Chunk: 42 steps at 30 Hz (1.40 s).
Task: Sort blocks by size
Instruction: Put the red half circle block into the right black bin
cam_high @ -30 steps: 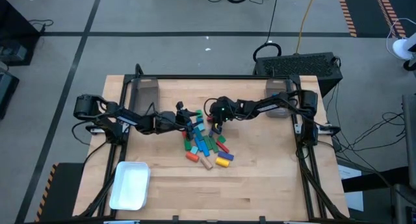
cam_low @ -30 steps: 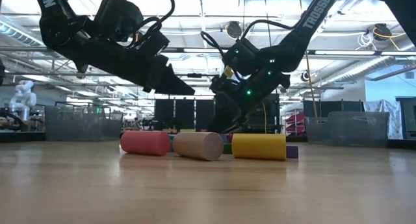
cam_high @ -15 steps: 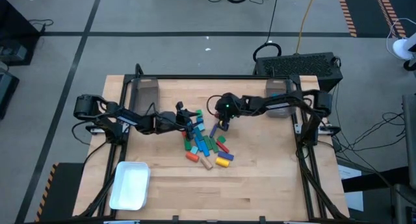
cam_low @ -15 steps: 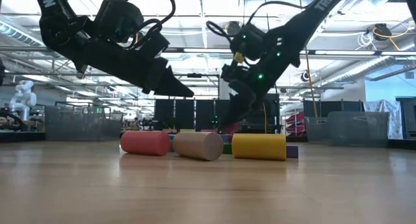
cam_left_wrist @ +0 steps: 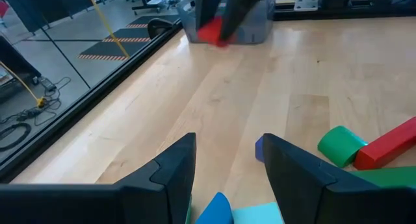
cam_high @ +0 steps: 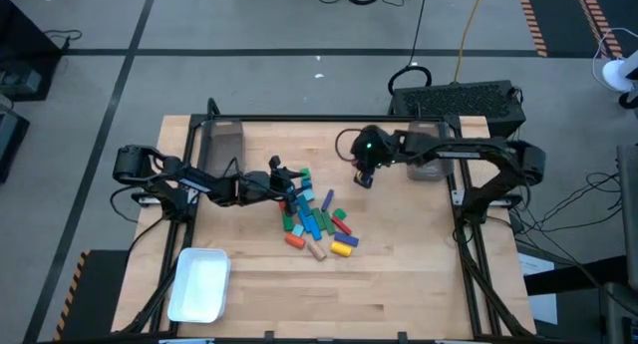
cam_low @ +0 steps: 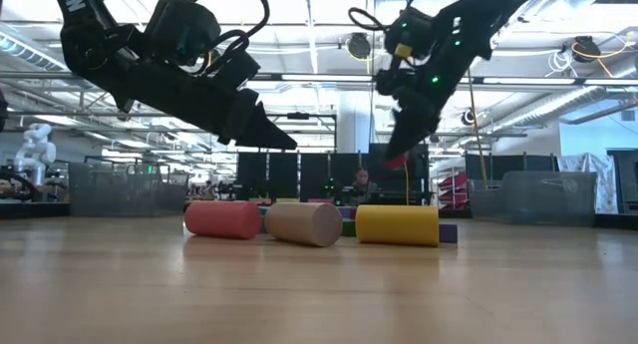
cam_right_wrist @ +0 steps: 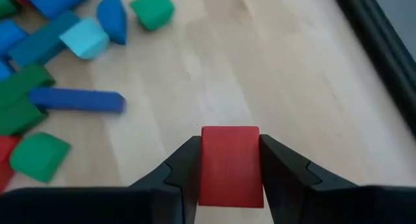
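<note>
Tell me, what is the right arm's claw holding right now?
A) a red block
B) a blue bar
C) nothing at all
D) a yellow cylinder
A: the right wrist view shows a red block clamped between the right claw and its two dark fingers, lifted clear of the pile of blocks.

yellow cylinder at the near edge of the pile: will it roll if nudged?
Probably. The yellow wooden-looking cylinder lies on its side on the flat wooden table, so a sideways nudge should roll it. A push along its axis would more likely slide it. The blue block behind it might stop a roll that way.
</note>
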### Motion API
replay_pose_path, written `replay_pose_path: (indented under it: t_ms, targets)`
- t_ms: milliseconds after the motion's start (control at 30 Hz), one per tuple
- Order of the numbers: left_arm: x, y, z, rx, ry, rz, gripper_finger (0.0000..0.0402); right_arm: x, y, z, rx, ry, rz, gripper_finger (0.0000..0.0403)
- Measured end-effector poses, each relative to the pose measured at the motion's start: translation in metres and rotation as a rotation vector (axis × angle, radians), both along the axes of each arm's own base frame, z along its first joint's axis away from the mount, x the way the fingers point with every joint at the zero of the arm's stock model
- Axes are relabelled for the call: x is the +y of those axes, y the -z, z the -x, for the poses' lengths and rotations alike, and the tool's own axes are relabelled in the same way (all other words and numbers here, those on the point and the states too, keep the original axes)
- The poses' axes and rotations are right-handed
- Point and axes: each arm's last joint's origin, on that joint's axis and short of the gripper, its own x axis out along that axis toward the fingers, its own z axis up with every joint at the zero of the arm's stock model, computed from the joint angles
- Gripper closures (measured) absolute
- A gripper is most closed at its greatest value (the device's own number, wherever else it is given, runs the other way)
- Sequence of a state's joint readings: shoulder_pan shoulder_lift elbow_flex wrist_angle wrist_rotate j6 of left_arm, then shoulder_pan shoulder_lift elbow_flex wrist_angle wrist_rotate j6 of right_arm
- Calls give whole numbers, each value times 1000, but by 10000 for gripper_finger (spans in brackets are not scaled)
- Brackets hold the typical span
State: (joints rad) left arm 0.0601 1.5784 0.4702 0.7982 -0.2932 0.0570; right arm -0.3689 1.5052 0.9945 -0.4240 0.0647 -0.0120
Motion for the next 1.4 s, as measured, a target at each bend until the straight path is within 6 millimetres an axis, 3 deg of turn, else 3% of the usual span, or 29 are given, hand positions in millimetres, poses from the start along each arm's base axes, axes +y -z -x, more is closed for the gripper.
replay_pose_path:
  t_ms: [400, 600, 967, 1400]
  targets:
    - [0, 0, 0, 4, -5, -2, 221, -3, -6, 104, -59, 319, 57, 281]
    - [2, 0, 1, 7, -33, -18, 221, 0, 0, 139, -74, 471, 33, 281]
    - [6, 0, 1, 3, -51, -19, 221, -4, 16, 160, -1, 687, 1, 282]
    - [6, 0, 1, 3, -51, -19, 221, -28, 40, 159, 94, 810, -63, 282]
